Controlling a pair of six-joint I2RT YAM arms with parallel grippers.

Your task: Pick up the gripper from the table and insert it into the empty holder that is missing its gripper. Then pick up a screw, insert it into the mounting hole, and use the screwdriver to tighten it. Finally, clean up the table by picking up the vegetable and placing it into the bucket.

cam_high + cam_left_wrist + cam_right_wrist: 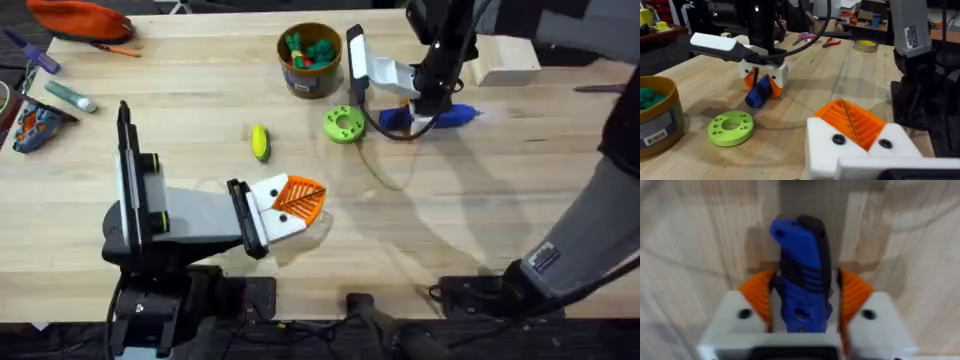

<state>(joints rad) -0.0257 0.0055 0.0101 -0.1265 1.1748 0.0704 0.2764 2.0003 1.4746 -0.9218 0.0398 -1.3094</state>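
Right gripper (pixel 802 297): open around the screwdriver (pixel 802 275), at 1 o'clock.
Left gripper (pixel 296 199): pads pressed together, empty.
Vegetable (pixel 260 141): on table, at 7 o'clock from the bucket (pixel 310 60).

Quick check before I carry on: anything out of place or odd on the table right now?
Nothing looks spilled or damaged. The right gripper is open around the screwdriver down at the table. The corn cob lies loose on the wood, not yet in the bucket, which already holds green and orange toys. The green disc sits flat beside it.
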